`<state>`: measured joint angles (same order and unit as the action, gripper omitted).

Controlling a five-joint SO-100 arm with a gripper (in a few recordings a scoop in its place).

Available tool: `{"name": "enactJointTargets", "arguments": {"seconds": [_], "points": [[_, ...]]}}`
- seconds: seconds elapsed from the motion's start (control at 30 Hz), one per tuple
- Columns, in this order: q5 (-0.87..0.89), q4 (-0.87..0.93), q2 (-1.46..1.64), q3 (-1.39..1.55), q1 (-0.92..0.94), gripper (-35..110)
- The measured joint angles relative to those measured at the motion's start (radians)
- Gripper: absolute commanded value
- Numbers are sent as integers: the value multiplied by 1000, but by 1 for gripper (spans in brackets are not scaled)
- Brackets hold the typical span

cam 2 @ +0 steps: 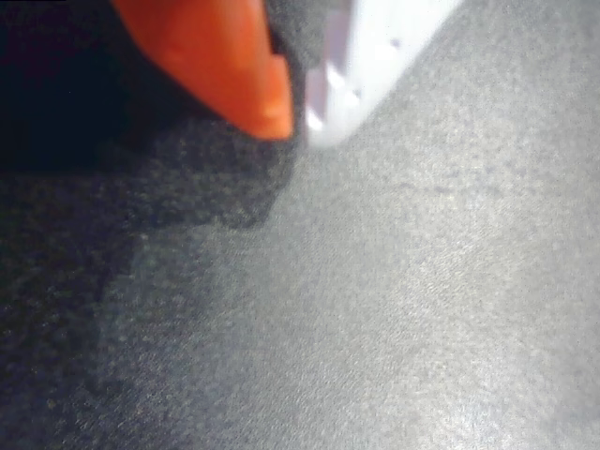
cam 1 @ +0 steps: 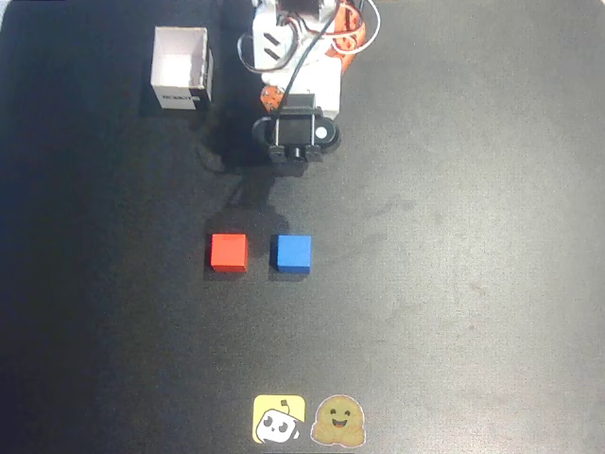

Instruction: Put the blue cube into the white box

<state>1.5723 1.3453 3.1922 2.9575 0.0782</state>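
Observation:
The blue cube (cam 1: 292, 253) lies on the black table, with a red cube (cam 1: 229, 252) just to its left. At the back left stands the white box (cam 1: 181, 71), open-topped, its dark label facing the front. The arm (cam 1: 295, 132) is folded at the back centre, well behind the blue cube and to the right of the box. In the wrist view my gripper (cam 2: 298, 127) hovers over bare table, its orange finger (cam 2: 234, 66) and white finger (cam 2: 375, 47) nearly touching, shut on nothing.
The arm's white base (cam 1: 293, 38) with its cables sits at the back edge. Two stickers, a yellow one (cam 1: 278, 419) and a smiling face (cam 1: 338, 421), lie flat at the front edge. The black mat (cam 1: 473, 284) stretches wide to the right.

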Motion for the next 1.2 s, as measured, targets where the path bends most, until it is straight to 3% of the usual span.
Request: {"name": "enactJointTargets", "arguments": {"seconds": [1.2], "points": [[-3, -44, -20, -51, 2, 0]]}}
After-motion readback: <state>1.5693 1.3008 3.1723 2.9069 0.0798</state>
